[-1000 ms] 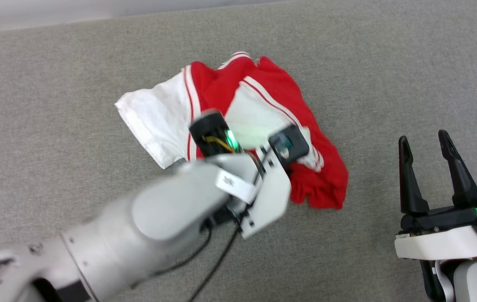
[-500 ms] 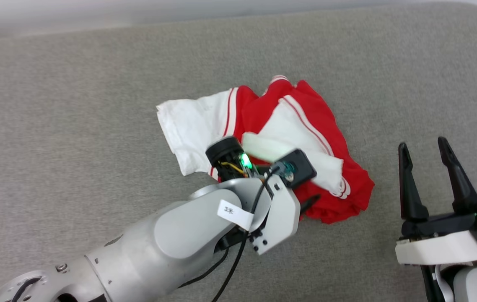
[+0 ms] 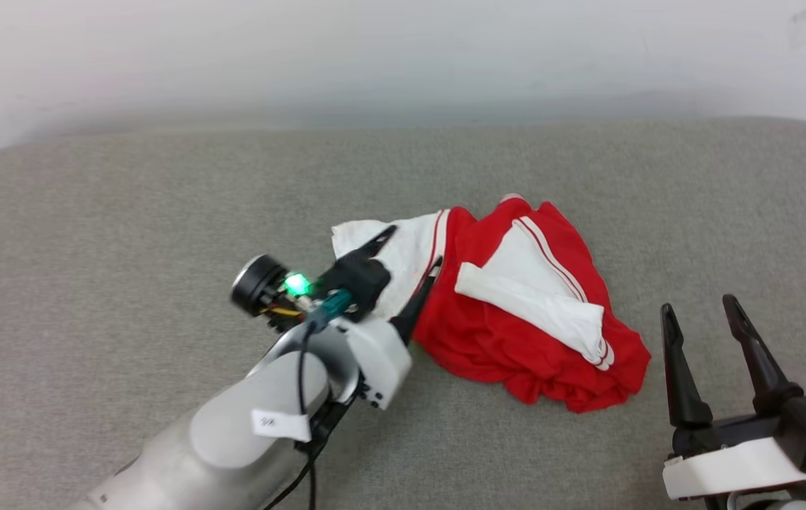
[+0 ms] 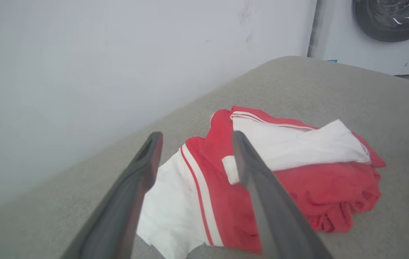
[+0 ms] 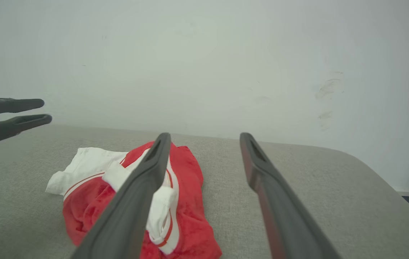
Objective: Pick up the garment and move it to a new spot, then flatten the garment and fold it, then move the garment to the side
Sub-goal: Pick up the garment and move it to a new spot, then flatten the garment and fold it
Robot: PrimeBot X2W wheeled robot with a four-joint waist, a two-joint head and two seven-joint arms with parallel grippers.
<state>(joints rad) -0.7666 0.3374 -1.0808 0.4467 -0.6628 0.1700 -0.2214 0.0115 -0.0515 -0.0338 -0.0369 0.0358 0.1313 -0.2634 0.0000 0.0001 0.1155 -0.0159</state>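
The garment point(image 3: 509, 333) lies crumpled on the grey padded surface point(image 3: 127, 234). It is a red shirt with white sleeves and striped trim, and its print is hidden in the folds. My left gripper point(image 3: 413, 248) hangs open in the air over the white sleeve at the garment's left end, holding nothing. In the left wrist view its gripper point(image 4: 197, 135) frames the garment point(image 4: 334, 183) below. My right gripper point(image 3: 697, 306) stands open and empty to the right of the garment, clear of it. The right wrist view shows that gripper point(image 5: 205, 136), the garment point(image 5: 190, 172) and the left gripper point(image 5: 44, 110) at the far left.
A pale wall point(image 3: 403, 57) runs along the surface's far edge. A washing machine point(image 4: 391, 21) stands beyond the rounded right end of the surface. Bare grey fabric stretches to the left of the garment and in front of it.
My left gripper has opened, let go of the garment and risen off it toward its left end. The head camera has tilted up, bringing the wall into view. The right gripper stays open.
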